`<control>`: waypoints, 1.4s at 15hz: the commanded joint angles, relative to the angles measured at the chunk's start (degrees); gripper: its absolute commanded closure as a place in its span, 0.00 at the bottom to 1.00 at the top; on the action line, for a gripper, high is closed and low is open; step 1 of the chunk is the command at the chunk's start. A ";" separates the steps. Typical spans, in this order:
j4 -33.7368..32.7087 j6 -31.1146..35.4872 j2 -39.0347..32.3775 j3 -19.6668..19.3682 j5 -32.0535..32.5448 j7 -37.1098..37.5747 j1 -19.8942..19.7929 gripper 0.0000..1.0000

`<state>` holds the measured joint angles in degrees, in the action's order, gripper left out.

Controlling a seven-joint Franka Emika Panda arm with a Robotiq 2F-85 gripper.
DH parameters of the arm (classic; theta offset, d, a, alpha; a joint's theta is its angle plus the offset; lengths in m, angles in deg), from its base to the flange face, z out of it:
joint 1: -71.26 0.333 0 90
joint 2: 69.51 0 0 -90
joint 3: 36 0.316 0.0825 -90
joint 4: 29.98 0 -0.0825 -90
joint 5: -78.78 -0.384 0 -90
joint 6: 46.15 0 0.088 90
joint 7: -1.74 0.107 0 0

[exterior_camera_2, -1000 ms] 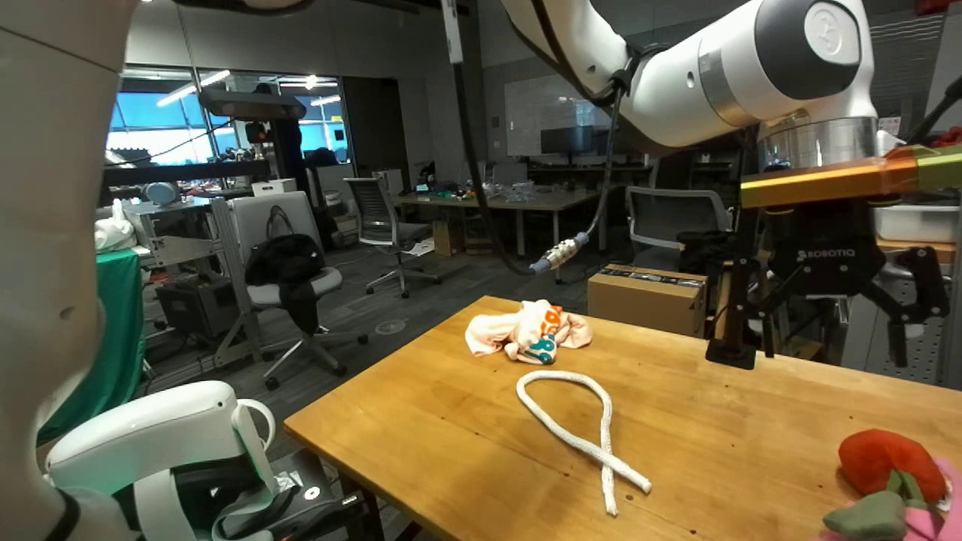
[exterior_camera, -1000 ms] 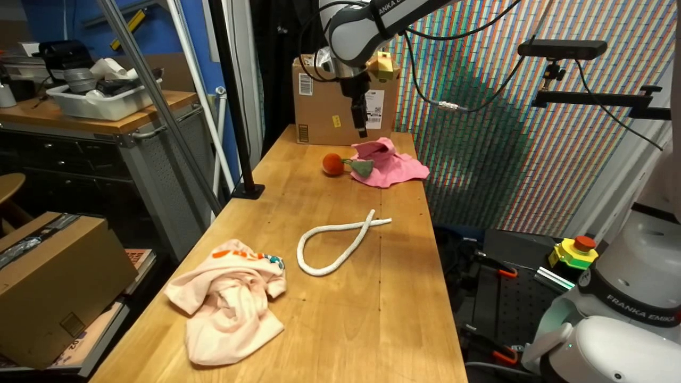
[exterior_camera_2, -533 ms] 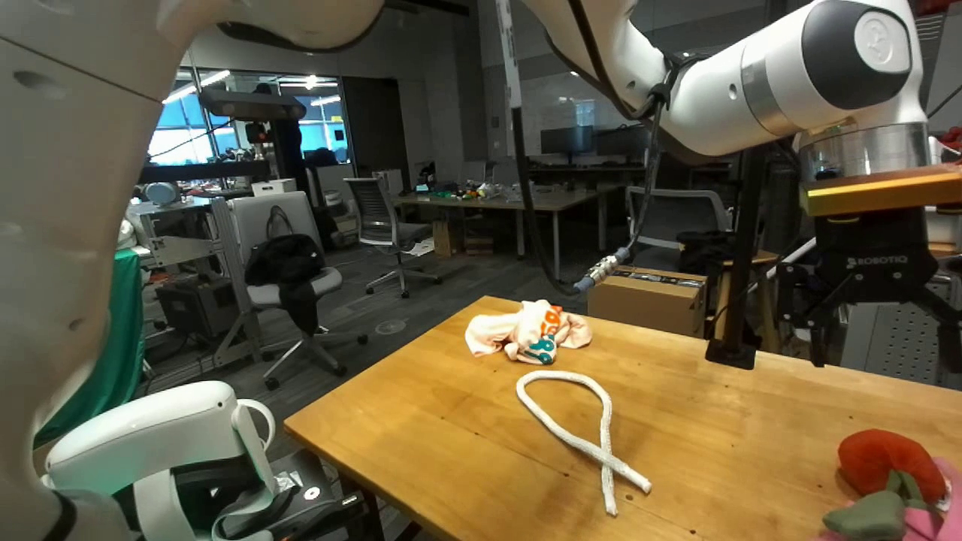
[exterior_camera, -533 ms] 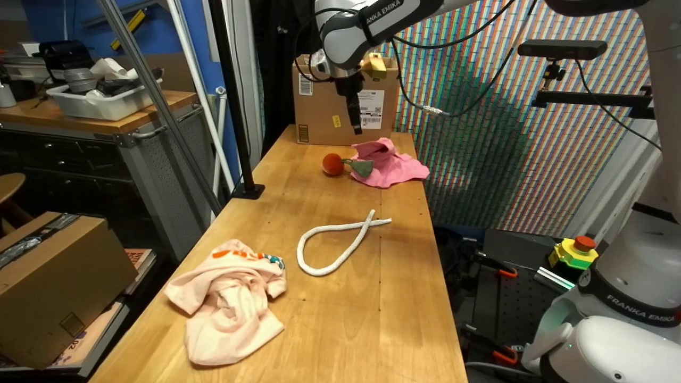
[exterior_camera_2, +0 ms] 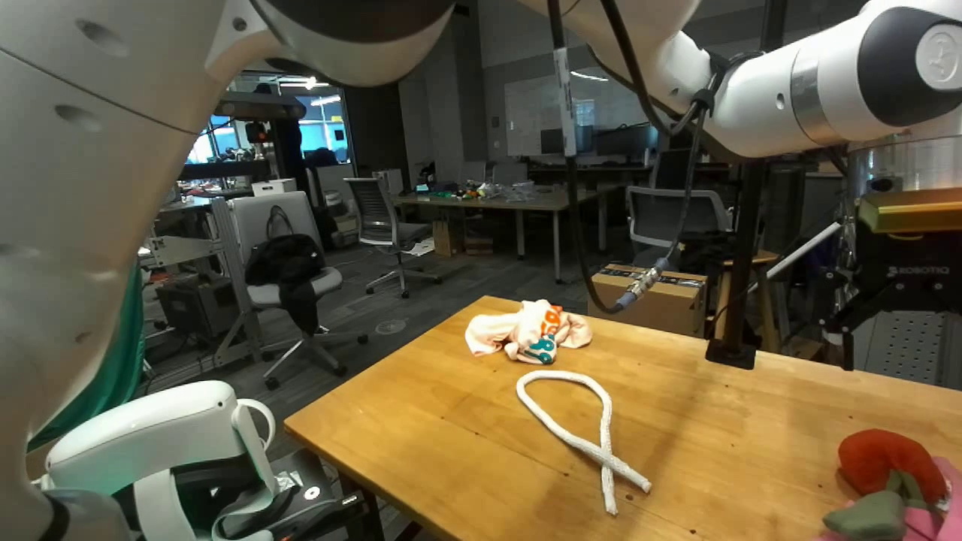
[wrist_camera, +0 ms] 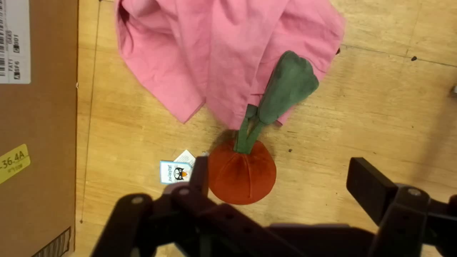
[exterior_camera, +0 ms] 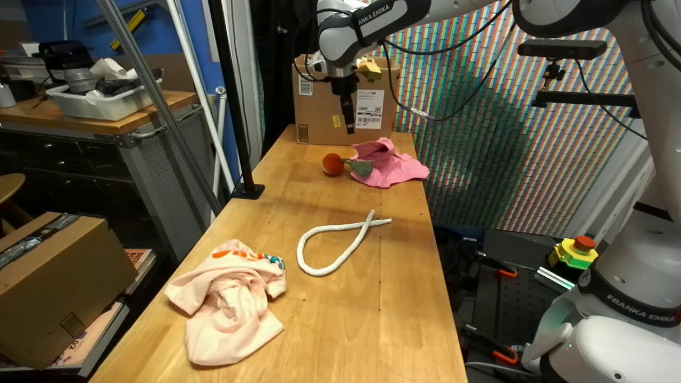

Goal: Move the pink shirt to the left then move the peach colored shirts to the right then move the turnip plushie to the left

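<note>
The fingers (wrist_camera: 371,189) are spread wide above the table (exterior_camera: 340,340), gripping nothing. In the wrist view, taking its top as twelve o'clock, the turnip toy (wrist_camera: 242,176) lies on the table, seen between them and well toward the nine o'clock finger; lowered straight from here, that finger could land on the toy's rim and squash or roll it. The paper tag (wrist_camera: 175,174) at the toy's nine o'clock might get pinched too. Toward one o'clock, the toy's green leaf (wrist_camera: 287,85) lies over the pink shirt (wrist_camera: 221,53), so a grasp placed too far that way would likely take cloth as well. Farther out at nine o'clock stands a cardboard box (wrist_camera: 39,117); a swing in that direction risks a bump.

Height is hard to judge: in an exterior view the fingers (exterior_camera: 347,114) show edge-on, as one dark bar. The tag's edge runs behind a finger, and the pink shirt's twelve o'clock part leaves the wrist view. Farthest off, at about eight o'clock from the white rope (exterior_camera: 318,272) in an exterior view, the peach shirt (exterior_camera: 226,314) lies crumpled; whether that heap is one shirt or more cannot be told, and its folded print is unreadable.
</note>
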<state>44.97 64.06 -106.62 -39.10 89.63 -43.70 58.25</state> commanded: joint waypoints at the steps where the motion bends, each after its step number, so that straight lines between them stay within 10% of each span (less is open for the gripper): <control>1: -6.85 -2.29 -3.74 1.80 -4.76 -3.71 -2.48 0.00; 21: -13.95 -4.60 -13.95 3.49 -9.61 -7.68 -2.79 0.00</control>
<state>34.61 60.66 -118.11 -35.49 79.97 -51.23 55.09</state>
